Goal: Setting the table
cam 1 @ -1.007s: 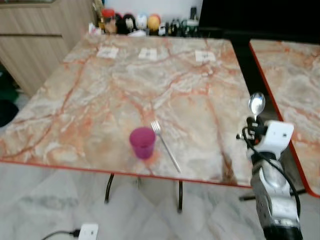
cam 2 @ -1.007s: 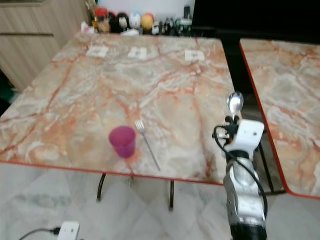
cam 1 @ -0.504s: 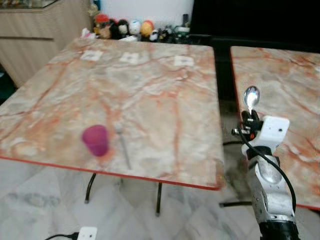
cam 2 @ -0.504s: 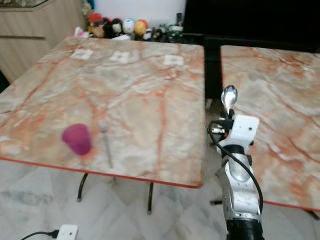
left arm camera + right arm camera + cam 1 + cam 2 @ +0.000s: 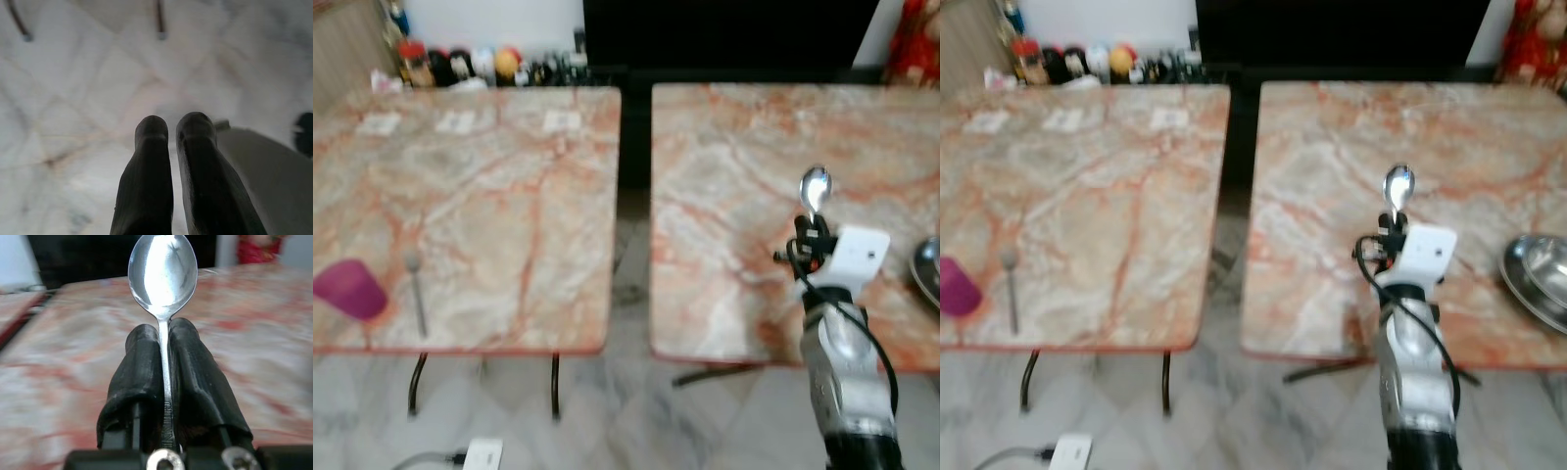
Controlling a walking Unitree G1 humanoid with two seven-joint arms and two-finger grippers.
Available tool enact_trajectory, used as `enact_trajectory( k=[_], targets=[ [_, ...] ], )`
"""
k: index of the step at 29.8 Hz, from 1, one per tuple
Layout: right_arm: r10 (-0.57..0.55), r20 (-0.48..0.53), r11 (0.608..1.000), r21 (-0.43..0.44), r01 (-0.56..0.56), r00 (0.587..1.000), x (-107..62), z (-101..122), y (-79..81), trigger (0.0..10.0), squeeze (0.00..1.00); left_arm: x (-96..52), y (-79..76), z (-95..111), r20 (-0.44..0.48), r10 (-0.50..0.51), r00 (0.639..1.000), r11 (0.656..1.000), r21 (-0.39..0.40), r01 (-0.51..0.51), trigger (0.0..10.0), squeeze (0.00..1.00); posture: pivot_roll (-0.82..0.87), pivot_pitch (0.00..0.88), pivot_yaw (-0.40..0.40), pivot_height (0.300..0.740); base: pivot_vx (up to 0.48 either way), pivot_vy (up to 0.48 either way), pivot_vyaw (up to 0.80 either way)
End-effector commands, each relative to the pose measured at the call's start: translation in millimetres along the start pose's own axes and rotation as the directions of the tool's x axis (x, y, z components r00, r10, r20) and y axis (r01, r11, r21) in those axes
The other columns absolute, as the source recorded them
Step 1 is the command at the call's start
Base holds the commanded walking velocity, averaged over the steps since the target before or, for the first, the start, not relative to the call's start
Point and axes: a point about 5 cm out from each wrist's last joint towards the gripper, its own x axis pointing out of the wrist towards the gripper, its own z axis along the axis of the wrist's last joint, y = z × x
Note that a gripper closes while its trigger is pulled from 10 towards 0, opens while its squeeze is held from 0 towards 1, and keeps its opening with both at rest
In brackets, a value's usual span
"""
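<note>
Two marble tables stood side by side with a dark gap between them, and the right gripper (image 5: 164,369) was raised over the right table (image 5: 1332,196), its black fingers pinched tight on the handle of a spoon (image 5: 815,188) that pointed forward, about level. Off on the left table (image 5: 489,196) a purple cup (image 5: 348,290) and a fork (image 5: 415,300) lay just beside each other near the front edge. A steel bowl (image 5: 1536,279) sat near the middle of the right table's front edge. The left gripper (image 5: 168,142) hung over the floor, fingers pressed nearly together, holding nothing.

My worry was the spoon: gripped only on its thin handle, it could swivel or slip while the robot was walking, and then land crooked or drop into the gap. The setting was also split across two tables, so it might end up set apart from the fork.
</note>
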Motion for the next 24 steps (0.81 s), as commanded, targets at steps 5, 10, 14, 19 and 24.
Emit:
enact_trajectory(
  k=[5,10,14,19,24],
  targets=[
    [0.007,0.036,1.0,0.004,-0.007,0.999,3.7,9,4.3,10.0,0.0,-1.6,7.9,-5,-0.022,0.012,1.0,1.0,0.016,-0.012,10.0,0.0,-0.1,0.089,0.044,0.74,0.0,-0.463,0.0],
    [-0.006,0.04,1.0,0.002,0.006,0.999,4.7,11,1.3,10.0,0.0,-1.7,8.4,-5,-0.022,0.014,1.0,1.0,0.016,-0.013,10.0,0.0,-0.1,0.091,0.046,0.74,0.0,-0.462,0.0],
    [-0.015,0.048,1.0,-0.003,0.016,0.999,6.1,13,-1.4,10.0,0.0,-1.7,8.8,-5,-0.023,0.015,1.0,1.0,0.017,-0.014,10.0,0.0,-0.1,0.092,0.047,0.74,0.0,-0.463,0.0],
    [-0.033,0.062,0.999,-0.009,0.033,0.998,7.6,18,-6.3,10.0,0.0,-1.7,9.4,-5,-0.023,0.016,1.0,1.0,0.017,-0.016,10.0,0.0,-0.1,0.093,0.046,0.74,0.0,-0.463,0.0],
    [-0.059,0.077,0.998,-0.021,0.061,0.995,9.4,23,-13.6,10.0,0.0,-1.3,13.6,-2,-0.016,0.026,1.0,1.0,0.014,-0.026,10.0,0.0,-0.11,0.096,0.047,0.74,0.0,-0.276,0.0]
  ],
)
